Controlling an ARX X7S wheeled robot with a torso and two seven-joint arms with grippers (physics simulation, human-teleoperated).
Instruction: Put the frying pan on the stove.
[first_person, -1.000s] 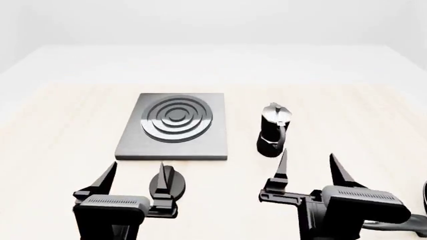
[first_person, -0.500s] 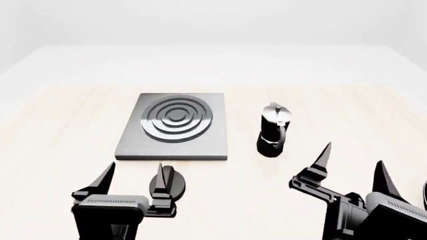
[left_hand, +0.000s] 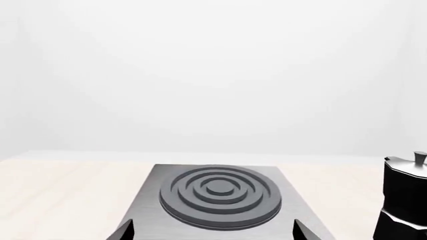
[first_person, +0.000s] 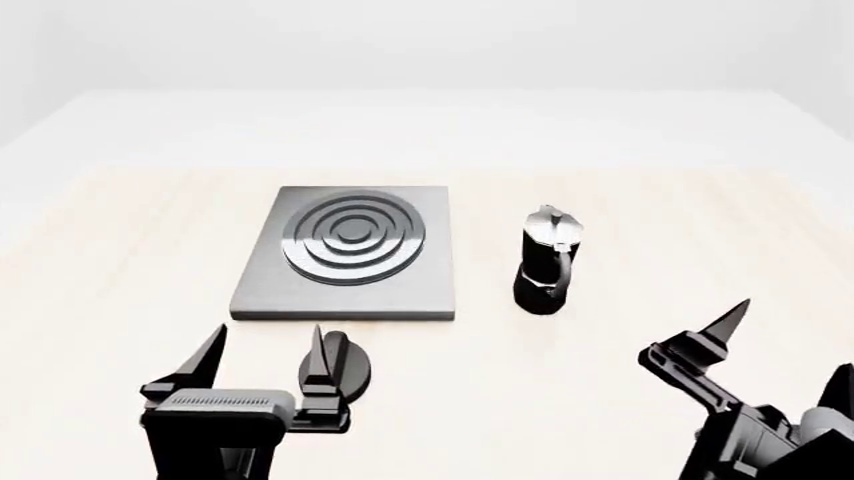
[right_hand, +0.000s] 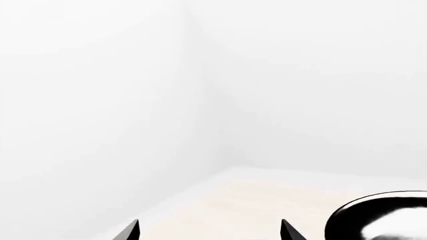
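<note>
The stove (first_person: 354, 250) is a grey square slab with dark burner rings, lying on the pale table left of centre; it also fills the left wrist view as the stove (left_hand: 220, 195). My left gripper (first_person: 264, 345) hovers open in front of it, fingertips wide apart and empty, as the left gripper (left_hand: 213, 232) also shows. My right gripper (first_person: 790, 345) is open at the lower right, turned toward the right. In the right wrist view the right gripper (right_hand: 210, 232) holds nothing, and part of the glossy black frying pan (right_hand: 373, 200) lies just beyond and beside its fingertips. The pan's handle is out of view.
A black-and-silver moka pot (first_person: 547, 260) stands right of the stove, also seen as the moka pot (left_hand: 403, 200). A small round black knob (first_person: 340, 365) sits by my left gripper's inner finger. The pale wooden table (first_person: 134, 250) extends around them.
My right arm has swung to the right and turned outward, away from the moka pot. The left gripper has barely moved. Nothing was grasped.
</note>
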